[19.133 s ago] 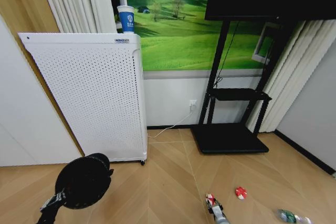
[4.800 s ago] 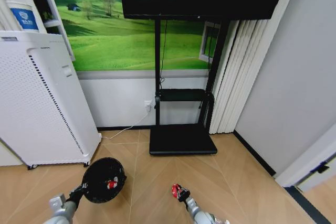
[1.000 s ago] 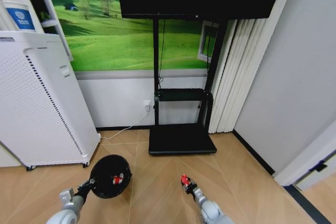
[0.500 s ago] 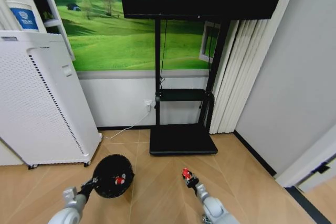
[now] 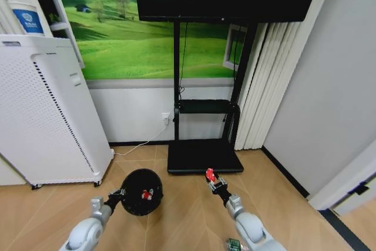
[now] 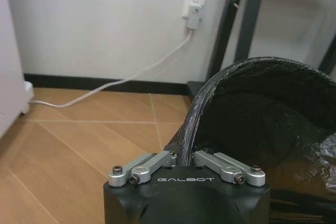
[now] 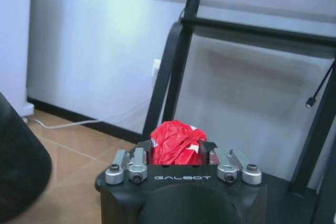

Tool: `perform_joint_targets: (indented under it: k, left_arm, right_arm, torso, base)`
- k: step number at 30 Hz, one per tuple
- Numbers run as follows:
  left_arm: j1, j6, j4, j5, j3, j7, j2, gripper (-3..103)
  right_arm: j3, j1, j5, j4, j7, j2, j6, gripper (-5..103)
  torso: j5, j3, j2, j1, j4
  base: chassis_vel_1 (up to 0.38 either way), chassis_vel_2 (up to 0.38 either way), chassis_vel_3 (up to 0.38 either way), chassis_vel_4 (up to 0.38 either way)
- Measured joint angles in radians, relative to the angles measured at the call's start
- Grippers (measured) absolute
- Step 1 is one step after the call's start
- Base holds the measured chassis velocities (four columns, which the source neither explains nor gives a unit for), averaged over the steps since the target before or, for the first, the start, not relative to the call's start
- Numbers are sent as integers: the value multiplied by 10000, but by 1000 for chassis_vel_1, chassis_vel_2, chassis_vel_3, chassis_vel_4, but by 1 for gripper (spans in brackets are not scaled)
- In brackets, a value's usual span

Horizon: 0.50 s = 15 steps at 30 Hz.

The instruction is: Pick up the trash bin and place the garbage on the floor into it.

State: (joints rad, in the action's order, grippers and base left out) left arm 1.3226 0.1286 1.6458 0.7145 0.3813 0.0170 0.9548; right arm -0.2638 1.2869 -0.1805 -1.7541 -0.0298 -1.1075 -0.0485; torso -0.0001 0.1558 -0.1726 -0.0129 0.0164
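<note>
Trash bin [image 5: 141, 191], black with mesh-like sides and a round rim, hangs above the wooden floor, its rim clamped in the left hand [image 5: 116, 196], mouth tilted upward. A red-and-white scrap already lies inside. To its right, the right hand [image 5: 212, 181] pinches a crumpled red ball-like piece [image 5: 210, 174], apart from the rim.

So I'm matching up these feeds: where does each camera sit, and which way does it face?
Head: high up, looking down at floor and wall; left gripper holds the trash bin, right gripper holds red garbage.
Left wrist: behind its gripper, facing the bin rim.
Right wrist: behind its gripper, facing the TV stand.
Shared: bin, garbage.
</note>
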Motion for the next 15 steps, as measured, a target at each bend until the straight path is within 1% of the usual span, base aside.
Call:
perform_joint_targets:
  k: [1, 2, 3, 4, 6, 9, 11, 12, 15]
  left_arm:
    - [-19, -14, -14, 179, -227, 5, -27, 2]
    - [-19, -14, -14, 179, -227, 5, -27, 2]
    - [-81, -27, -43, 457, -440, -2, -74, 2]
    - [-81, -27, -43, 457, -440, -2, -74, 2]
    - [-255, -29, -73, 900, -839, -50, -151, 2]
    - [-314, -34, -74, 1004, -964, -72, -165, 2]
    - [-530, -36, -82, 1057, -1370, -200, -154, 2]
    - [-530, -36, -82, 1057, -1370, -200, -154, 2]
    - [-856, -77, -191, 1049, -2136, -293, -145, 2]
  right_arm:
    - [-30, 252, -34, -358, -96, 33, -119, 47]
    - [-30, 252, -34, -358, -96, 33, -119, 47]
    - [-55, 499, -40, -654, -197, 64, -273, 47]
    - [-55, 499, -40, -654, -197, 64, -273, 47]
    - [-36, 914, -37, -1142, -435, 108, -454, 47]
    - [13, 1031, -21, -1288, -507, 113, -498, 47]
    - [131, 1351, 141, -1611, -755, 41, -697, 47]
    - [131, 1351, 141, -1611, -755, 41, -697, 47]
    - [149, 1710, 338, -1899, -997, -28, -957, 47]
  torso:
    - [2, 0, 0, 0, -3]
    - [2, 0, 0, 0, -3]
    - [0, 0, -1, 0, -4]
    - [0, 0, -1, 0, -4]
    - [1, -1, -1, 0, 2]
    - [-1, -1, 0, 0, 1]
    - [2, -1, 0, 0, -3]
    - [2, -1, 0, 0, -3]
    - [1, -1, 0, 0, -2]
  base:
    - [0, 0, 0, 0]
    - [0, 0, 0, 0]
    - [0, 0, 0, 0]
    - [0, 0, 0, 0]
    - [0, 0, 0, 0]
    - [0, 0, 0, 0]
    - [0, 0, 0, 0]
    - [0, 0, 0, 0]
    - [0, 0, 0, 0]
